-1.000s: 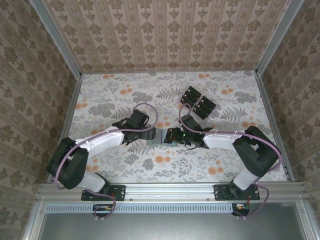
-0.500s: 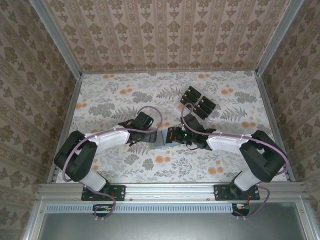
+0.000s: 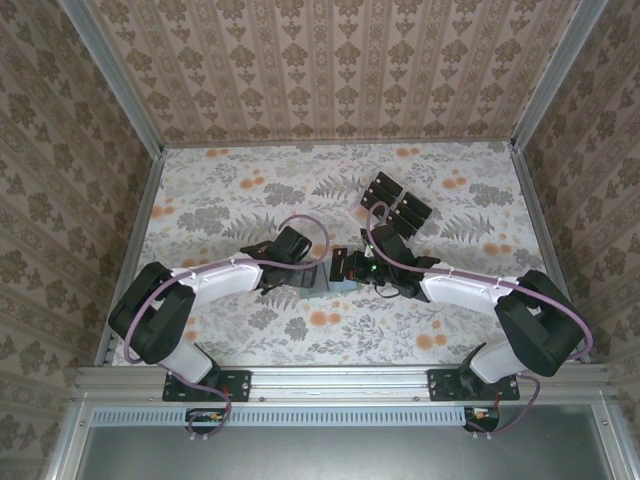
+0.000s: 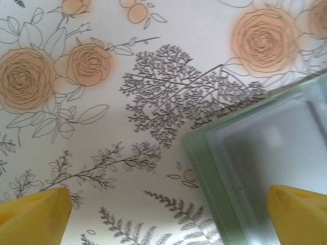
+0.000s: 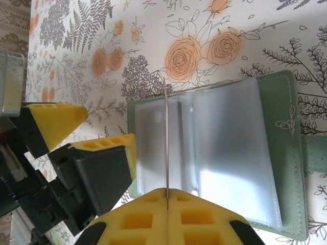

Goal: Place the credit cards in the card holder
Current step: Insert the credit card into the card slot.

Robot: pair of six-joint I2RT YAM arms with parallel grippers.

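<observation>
Our left claw (image 4: 166,213) is wide open. Its two yellow fingers (image 4: 36,212) sit far apart, and nothing is between them but the flowery desk (image 4: 102,127) and a bit of the holder. This claw is just to the left of the holder (image 4: 265,153). One corner of the holder pokes in near the finger on the right side of the left wrist view. We cannot tell if that finger touches it.

The holder lies flat on the desk, between our two claws. It is open like a little book. It is soft green on the outside, and it has clear shiny pockets inside. Seen from the right wrist, a green strap sticks out from its far right side.

Our right claw (image 5: 167,196) is just to the right of the holder when we look from above. It is closed tight on one card (image 5: 166,138). We see that card from its thin edge, so it looks like a dark line. It stands over the clear pockets, near the middle of the holder. We cannot tell if the card is inside a pocket.

The other cards (image 3: 398,205) are black. They lie behind the holder and to its right, well apart from it.
</observation>
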